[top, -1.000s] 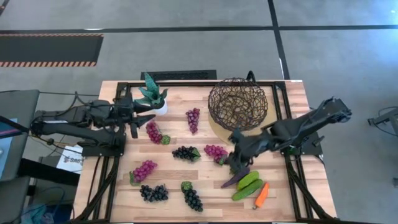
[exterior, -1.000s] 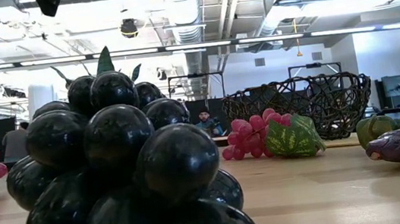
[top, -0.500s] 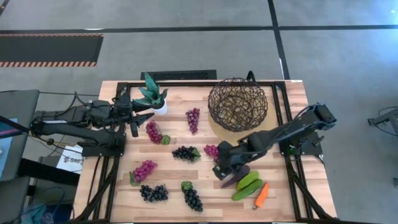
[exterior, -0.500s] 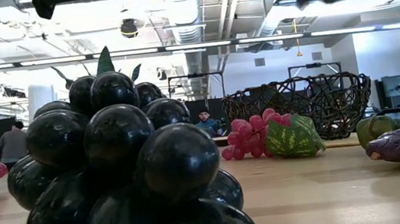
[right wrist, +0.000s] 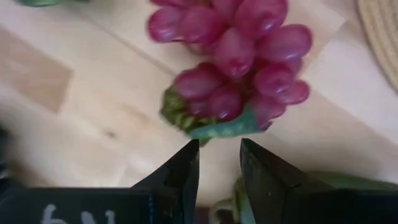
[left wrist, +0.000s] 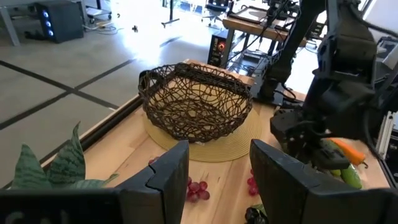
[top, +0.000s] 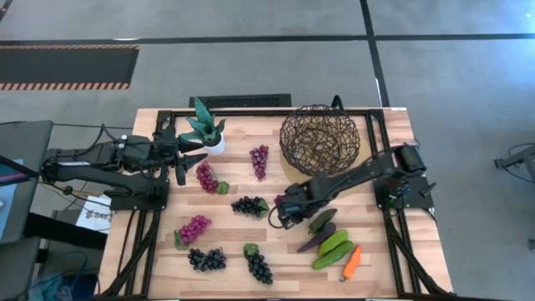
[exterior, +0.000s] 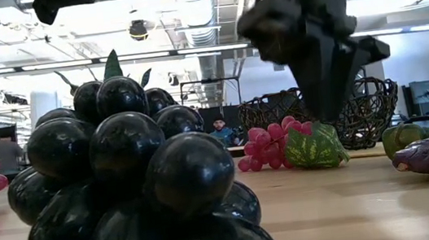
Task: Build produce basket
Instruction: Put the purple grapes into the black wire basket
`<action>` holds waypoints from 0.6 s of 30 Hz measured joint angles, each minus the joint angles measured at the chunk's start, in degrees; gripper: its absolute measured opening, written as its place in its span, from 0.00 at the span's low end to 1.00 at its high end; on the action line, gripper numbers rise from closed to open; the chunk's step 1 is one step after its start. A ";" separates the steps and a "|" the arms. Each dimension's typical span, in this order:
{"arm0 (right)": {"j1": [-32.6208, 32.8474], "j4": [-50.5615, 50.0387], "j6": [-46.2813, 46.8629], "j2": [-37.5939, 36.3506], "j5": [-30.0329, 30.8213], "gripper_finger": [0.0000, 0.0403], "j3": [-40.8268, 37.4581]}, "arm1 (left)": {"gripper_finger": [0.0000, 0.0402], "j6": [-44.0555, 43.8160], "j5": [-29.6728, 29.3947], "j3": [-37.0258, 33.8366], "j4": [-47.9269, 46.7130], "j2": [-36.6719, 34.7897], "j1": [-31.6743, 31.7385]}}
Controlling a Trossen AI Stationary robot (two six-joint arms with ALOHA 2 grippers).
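Observation:
The dark wire basket point(top: 319, 140) stands on a tan disc point(top: 292, 178) at the far right of the table. My right gripper point(right wrist: 219, 163) hangs open, pointing down, just above the table. It is beside the leaf end of a magenta grape bunch point(right wrist: 233, 65), which lies flat, and touches nothing. In the low view this gripper point(exterior: 330, 106) stands in front of the basket point(exterior: 369, 113) and above the bunch point(exterior: 271, 144). My left gripper point(left wrist: 217, 180) waits open, raised near the potted plant point(top: 203, 127).
More grape bunches lie across the table: purple point(top: 260, 159), magenta point(top: 206, 177) point(top: 194, 227), black point(top: 249, 206) point(top: 206, 259) point(top: 257, 266). An eggplant point(top: 316, 240), cucumbers point(top: 333, 247) and a carrot point(top: 351, 262) lie near the front right.
My right gripper has come down and gone toward the table's left edge, from above the eggplant and cucumbers to the magenta grape bunch. It has tipped over until it points down. The produce has not moved.

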 joint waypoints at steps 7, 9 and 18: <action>-1.98 -2.24 -1.92 0.33 3.66 0.34 0.00 | 0.39 0.01 0.07 0.00 -0.24 0.02 0.00; -2.70 -1.70 -2.07 -0.63 3.99 0.34 -0.03 | 0.39 0.00 0.09 0.00 -0.26 0.01 0.00; -4.71 0.73 -4.91 -1.60 7.11 0.36 0.01 | 0.39 -0.02 0.09 0.00 -0.24 0.00 0.00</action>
